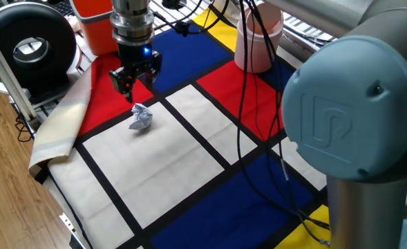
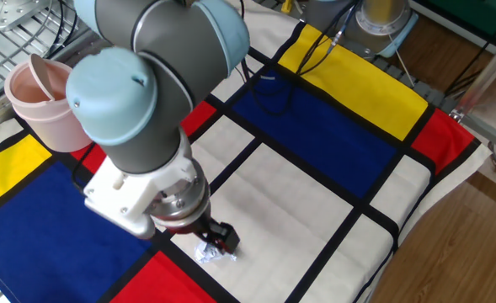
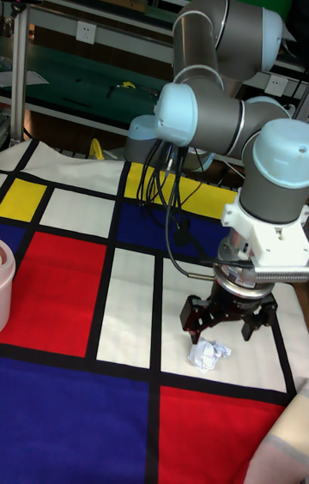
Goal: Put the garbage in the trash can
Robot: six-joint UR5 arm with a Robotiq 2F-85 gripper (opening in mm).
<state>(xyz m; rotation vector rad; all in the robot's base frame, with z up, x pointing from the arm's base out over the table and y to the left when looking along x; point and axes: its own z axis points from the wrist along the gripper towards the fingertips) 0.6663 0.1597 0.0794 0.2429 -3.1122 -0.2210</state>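
Tall fixed view shows my gripper [image 3: 228, 323] hanging just above the garbage [image 3: 207, 353] with jaws spread wide, so they can straddle the wad; it lies loose on the tabletop [image 1: 155, 173], on a white panel by the red one. I judge the grasp not yet made; the trash can [image 1: 256, 38] stands well apart at the far edge.

The bench cloth [image 1: 189, 159] is a grid of red, blue, yellow and white blocks edged in black, bearing white-grey garbage [image 1: 141, 117] and a pale pink trash can [image 1: 257, 38].
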